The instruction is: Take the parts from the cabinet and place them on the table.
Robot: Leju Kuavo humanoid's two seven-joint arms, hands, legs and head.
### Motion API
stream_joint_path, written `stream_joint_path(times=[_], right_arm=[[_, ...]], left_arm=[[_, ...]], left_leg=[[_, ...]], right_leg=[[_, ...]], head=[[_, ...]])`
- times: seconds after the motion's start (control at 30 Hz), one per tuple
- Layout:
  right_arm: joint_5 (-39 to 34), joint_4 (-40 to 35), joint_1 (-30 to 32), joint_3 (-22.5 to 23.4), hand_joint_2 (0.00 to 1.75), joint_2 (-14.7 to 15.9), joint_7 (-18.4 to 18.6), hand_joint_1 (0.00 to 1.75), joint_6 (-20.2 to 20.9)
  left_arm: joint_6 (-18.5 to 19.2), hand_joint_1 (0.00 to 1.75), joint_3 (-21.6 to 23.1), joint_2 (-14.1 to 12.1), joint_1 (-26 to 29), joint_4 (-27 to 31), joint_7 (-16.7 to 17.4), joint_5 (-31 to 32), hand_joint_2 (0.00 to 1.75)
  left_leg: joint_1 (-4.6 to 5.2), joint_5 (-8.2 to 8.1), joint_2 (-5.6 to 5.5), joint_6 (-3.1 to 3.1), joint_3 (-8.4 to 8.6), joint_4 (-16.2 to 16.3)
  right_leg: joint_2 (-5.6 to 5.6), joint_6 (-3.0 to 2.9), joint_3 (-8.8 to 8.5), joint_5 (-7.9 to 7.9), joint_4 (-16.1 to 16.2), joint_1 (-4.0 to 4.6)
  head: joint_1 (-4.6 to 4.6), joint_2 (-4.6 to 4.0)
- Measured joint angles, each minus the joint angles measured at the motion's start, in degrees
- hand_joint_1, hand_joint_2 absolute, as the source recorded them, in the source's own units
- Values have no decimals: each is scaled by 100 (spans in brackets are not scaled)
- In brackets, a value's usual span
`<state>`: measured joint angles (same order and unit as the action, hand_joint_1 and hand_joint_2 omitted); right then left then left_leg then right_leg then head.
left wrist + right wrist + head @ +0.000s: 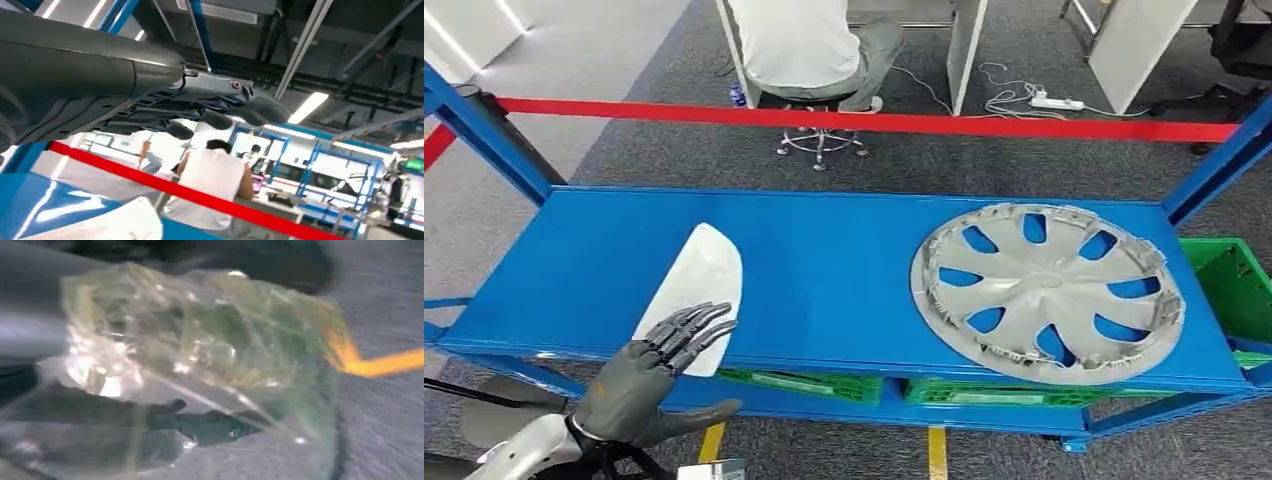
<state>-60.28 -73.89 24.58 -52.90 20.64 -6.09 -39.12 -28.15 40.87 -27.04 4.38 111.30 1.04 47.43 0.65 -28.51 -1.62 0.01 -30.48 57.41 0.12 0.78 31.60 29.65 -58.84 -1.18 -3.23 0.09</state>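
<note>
Left robot hand (656,385) reaching over a blue shelf (824,270)

Its fingers are lying spread over the near end of a white part (699,280); a grey wheel cover (1046,290) is lying flat well apart.

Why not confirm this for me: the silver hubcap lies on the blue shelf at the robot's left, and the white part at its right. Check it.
Not right: the sides are swapped. In the head view the silver hubcap lies on the blue shelf at the robot's right, and the white part at its left, by the left hand.
</note>
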Motion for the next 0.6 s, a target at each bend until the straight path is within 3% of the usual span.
stream_joint_path(times=[0.07,0.13,0.33,0.6], right_arm=[[1732,-387,457,809,0,-359,1043,0,-2],[2609,-735,764,1444,0,-667,1435,0,-4],[2472,-1138,1140,2270,0,-993,1569,0,-4],[2771,-1444,1364,2704,0,-1240,1853,0,-4]], left_arm=[[64,0,-70,39,150,-4,226,85,175],[50,0,-151,70,263,-15,259,131,175],[48,0,-243,116,380,-22,272,142,175],[-4,0,-313,160,455,-42,438,144,175]], left_leg=[[0,-1,5,-1,-4,0],[-1,-7,20,-3,-5,-1],[-1,-7,20,-3,2,-2],[3,-7,20,-2,3,0]], right_leg=[[12,0,4,0,0,0],[38,-1,6,1,0,2],[34,-3,1,5,0,3],[35,-1,-1,3,0,-3]], head=[[-6,0],[-9,0],[4,0],[2,0]])
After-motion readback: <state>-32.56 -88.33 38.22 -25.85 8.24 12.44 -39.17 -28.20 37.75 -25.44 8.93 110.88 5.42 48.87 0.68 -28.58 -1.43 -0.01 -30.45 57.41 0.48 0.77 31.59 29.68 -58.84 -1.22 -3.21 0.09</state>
